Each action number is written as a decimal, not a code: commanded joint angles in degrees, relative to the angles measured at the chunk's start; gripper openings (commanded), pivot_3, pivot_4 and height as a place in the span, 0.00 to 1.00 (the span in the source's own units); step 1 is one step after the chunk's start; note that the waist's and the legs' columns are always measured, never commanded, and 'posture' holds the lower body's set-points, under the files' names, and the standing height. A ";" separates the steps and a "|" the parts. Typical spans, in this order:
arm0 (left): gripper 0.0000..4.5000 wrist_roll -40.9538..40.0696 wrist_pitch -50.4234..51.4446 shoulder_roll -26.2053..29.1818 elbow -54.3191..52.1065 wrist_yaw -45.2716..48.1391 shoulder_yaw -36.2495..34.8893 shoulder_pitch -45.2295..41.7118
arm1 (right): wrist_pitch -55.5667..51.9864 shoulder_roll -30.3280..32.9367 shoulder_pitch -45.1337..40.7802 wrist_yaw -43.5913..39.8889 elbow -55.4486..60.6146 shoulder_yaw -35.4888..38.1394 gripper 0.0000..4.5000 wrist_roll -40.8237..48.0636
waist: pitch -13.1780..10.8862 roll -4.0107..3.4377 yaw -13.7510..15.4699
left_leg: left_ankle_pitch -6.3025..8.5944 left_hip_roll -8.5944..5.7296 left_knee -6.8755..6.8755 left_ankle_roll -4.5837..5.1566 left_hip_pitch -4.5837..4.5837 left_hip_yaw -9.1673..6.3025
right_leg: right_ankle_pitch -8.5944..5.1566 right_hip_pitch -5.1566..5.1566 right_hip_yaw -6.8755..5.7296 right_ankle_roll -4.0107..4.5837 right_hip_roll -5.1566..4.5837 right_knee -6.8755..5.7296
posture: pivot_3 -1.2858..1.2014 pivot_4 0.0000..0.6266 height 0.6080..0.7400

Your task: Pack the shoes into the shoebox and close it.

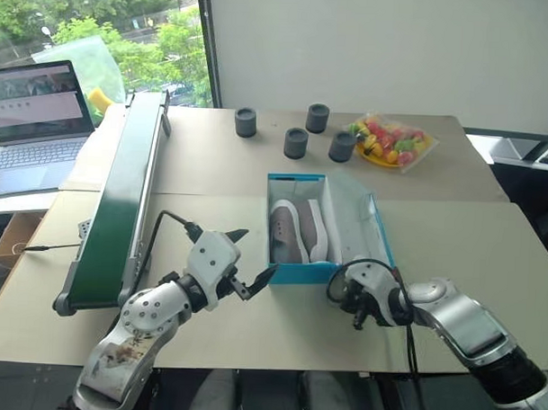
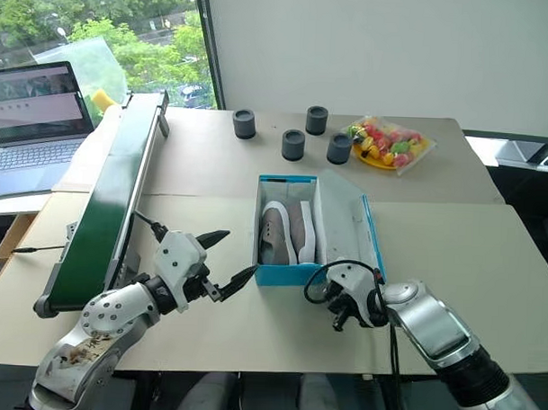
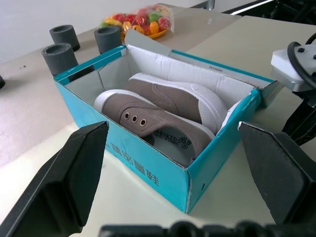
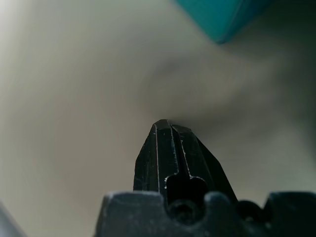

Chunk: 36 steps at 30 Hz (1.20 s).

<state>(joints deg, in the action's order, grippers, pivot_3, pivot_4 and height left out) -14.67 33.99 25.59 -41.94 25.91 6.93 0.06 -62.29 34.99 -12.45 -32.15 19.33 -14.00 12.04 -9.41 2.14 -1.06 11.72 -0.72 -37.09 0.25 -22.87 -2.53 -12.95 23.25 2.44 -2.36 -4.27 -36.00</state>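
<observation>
Two beige tabletops [image 1: 452,256] butt together under everything, and the long green conveyor [image 1: 121,200] runs along one side of them, away beyond the left gripper's outer finger. Next in size is the blue shoebox [image 1: 300,273], standing open with its lid [image 1: 350,221] flipped out flat toward the right arm's side; both greyish-beige shoes [image 3: 168,111] lie inside it side by side, white soles showing. The left gripper [image 1: 254,258] hangs just beside the box's near left corner with its black fingers spread wide and nothing between them, and through that gap the box's near corner sits straight ahead. The right gripper [image 1: 357,318] points down at bare tabletop just beside the box's near right corner, fingers clenched tight together on nothing, with a blue corner of the box just past their tips. Farther off, beyond the box, four dark grey cups [image 1: 297,143] stand apart near a clear bag of colourful toy fruit [image 1: 390,142], and an open laptop [image 1: 29,124] rests beyond the conveyor.
</observation>
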 commanded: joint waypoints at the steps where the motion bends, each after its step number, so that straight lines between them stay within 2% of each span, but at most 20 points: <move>1: 1.00 -1.05 0.09 0.18 -1.90 0.18 -0.82 -0.54 | 3.05 -12.55 3.67 17.81 -5.41 11.26 0.00 -4.36 | 0.08 0.12 -0.01 | 0.00 0.10 0.01 0.00 0.23 -0.02 | -0.17 -0.22 0.01 -0.28 -0.02 0.07 | 0.52 0.24 1.00; 3: 1.00 -1.28 0.09 0.24 -1.61 0.37 -0.71 -0.85 | 4.57 -19.86 4.64 24.31 -7.25 17.50 0.00 -4.51 | 0.12 0.15 -0.06 | 0.02 0.38 0.00 -0.03 0.42 -0.04 | -0.18 -0.35 0.04 -0.25 0.02 0.11 | 0.52 0.24 1.00; 4: 1.00 -1.37 0.07 0.36 -1.44 0.51 -0.66 -1.13 | 6.13 -21.94 5.13 26.89 -8.19 18.75 0.00 -5.30 | 0.13 0.13 -0.06 | 0.05 0.44 0.00 -0.08 0.54 -0.01 | -0.34 -0.52 0.04 0.05 0.03 0.14 | 0.52 0.24 1.00; 6: 1.00 -1.55 0.02 0.69 -1.13 0.78 -0.62 -1.75 | 9.88 -25.89 5.75 30.87 -10.13 21.09 0.00 -5.66 | 0.15 0.09 0.04 | 0.26 0.52 0.00 -0.45 0.82 0.02 | -0.38 -0.80 0.04 0.10 0.00 0.19 | 0.52 0.24 1.00; 9: 1.00 -1.80 -0.05 1.27 -0.67 1.43 -0.62 -2.55 | 14.18 -34.63 4.22 35.01 -15.34 29.11 0.00 -0.04 | 0.22 0.10 0.16 | 0.25 0.54 0.00 -0.42 0.89 0.03 | -0.40 -0.90 0.00 0.13 0.02 0.23 | 0.52 0.24 1.00; 12: 1.00 -1.93 0.00 1.80 -0.46 1.80 -0.64 -3.03 | 16.71 -42.07 1.03 35.82 -18.25 37.24 0.00 8.58 | 0.31 0.14 -0.11 | 0.17 0.56 0.01 -0.28 0.89 0.04 | -0.39 -0.94 0.01 0.12 0.02 0.24 | 0.52 0.24 1.00; 13: 1.00 -1.97 0.08 1.90 -0.39 1.89 -0.71 -3.22 | 17.75 -42.85 0.57 35.62 -18.42 37.80 0.00 9.78 | 0.31 0.12 -0.15 | 0.08 0.57 0.01 -0.13 0.89 0.08 | -0.38 -0.94 0.03 0.11 0.01 0.26 | 0.52 0.24 1.00; 17: 1.00 -1.99 0.18 2.30 -0.12 2.20 -0.97 -3.63 | 20.52 -47.15 -3.39 32.78 -18.64 44.04 0.00 25.00 | 0.05 -0.34 -0.05 | 0.01 0.56 0.05 -0.02 0.83 0.03 | -0.39 -0.86 0.01 0.13 0.01 0.24 | 0.52 0.24 1.00; 19: 1.00 -2.02 0.29 2.35 -0.02 2.20 -1.03 -3.77 | 22.00 -47.03 -4.76 29.98 -17.75 43.62 0.00 28.18 | -0.04 -0.50 -0.32 | 0.00 0.56 0.10 0.00 0.60 0.09 | -0.35 -0.52 0.04 0.08 0.05 0.17 | 0.52 0.24 1.00; 21: 1.00 -2.02 0.42 2.43 0.10 2.20 -1.15 -3.90 | 23.67 -45.66 -5.47 27.54 -16.24 40.61 0.00 28.06 | -0.04 -0.57 -0.66 | -0.01 0.56 0.21 0.01 0.43 0.25 | -0.18 -0.18 0.10 -0.16 0.09 0.04 | 0.52 0.24 1.00; 24: 1.00 -2.02 0.75 2.55 0.15 2.17 -1.51 -4.04 | 26.20 -42.80 -7.63 24.19 -13.68 35.03 0.00 25.69 | -0.06 -0.66 -1.60 | 0.02 0.60 0.34 -0.03 0.18 0.60 | -0.11 0.18 0.12 0.27 0.25 -0.11 | 0.52 0.24 1.00; 27: 1.00 -2.01 1.09 2.48 0.13 1.96 -1.62 -4.08 | 27.18 -35.30 -8.66 19.83 -10.25 24.61 0.00 17.71 | -0.05 -0.67 -1.92 | 0.03 0.59 0.38 -0.04 -0.37 0.74 | -0.07 0.93 0.26 0.39 0.37 -0.28 | 0.52 0.24 1.00; 32: 1.00 -2.01 1.30 2.43 0.43 1.82 -1.78 -4.29 | 32.36 -22.89 -11.23 13.65 -5.19 10.11 0.00 4.96 | -0.06 -0.66 -1.44 | 0.03 0.56 0.37 -0.04 -0.44 0.76 | -0.07 0.94 0.25 0.37 0.33 -0.21 | 0.52 0.24 1.00; 34: 1.00 -1.99 1.31 2.37 0.65 1.79 -1.79 -4.44 | 36.69 -16.91 -12.62 11.11 -4.60 3.18 0.00 -3.23 | -0.06 -0.66 -1.40 | 0.03 0.55 0.36 -0.04 -0.42 0.77 | -0.07 0.90 0.23 0.37 0.36 -0.17 | 0.52 0.24 1.00; 36: 1.00 -1.95 1.38 2.21 0.68 1.56 -1.89 -4.37 | 51.98 -4.80 -16.91 9.19 -6.52 -9.33 0.00 -25.27 | -0.07 -0.67 -1.39 | 0.03 0.55 0.36 -0.04 -0.41 0.80 | -0.08 0.90 0.22 0.36 0.37 -0.14 | 0.52 0.24 1.00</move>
<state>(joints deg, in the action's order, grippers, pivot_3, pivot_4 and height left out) -16.09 35.45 27.80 -40.39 27.66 5.76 -3.85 -21.79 25.52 -26.25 -21.18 11.59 -16.91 0.64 -9.48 1.47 -2.45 11.75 -0.21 -36.79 0.20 -23.31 -1.69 -13.04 24.18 2.66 -2.03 -3.93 -36.11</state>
